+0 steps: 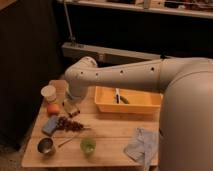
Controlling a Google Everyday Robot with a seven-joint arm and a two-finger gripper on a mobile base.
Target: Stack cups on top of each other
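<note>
Three cups stand apart on the wooden table [110, 137]. The white cup [49, 93] is at the far left. The shiny steel cup [46, 146] is near the front left corner. The translucent green cup [88, 145] stands at the front middle. My white arm [130, 75] reaches in from the right across the table. My gripper [71, 107] hangs under the arm's end, right of the white cup and behind the steel and green cups.
A yellow-orange bin [128, 100] with a utensil inside sits at the back right. An orange fruit [52, 109], a blue sponge [50, 125], dark grapes [70, 124] and a stick lie on the left. A crumpled blue cloth [140, 146] lies front right.
</note>
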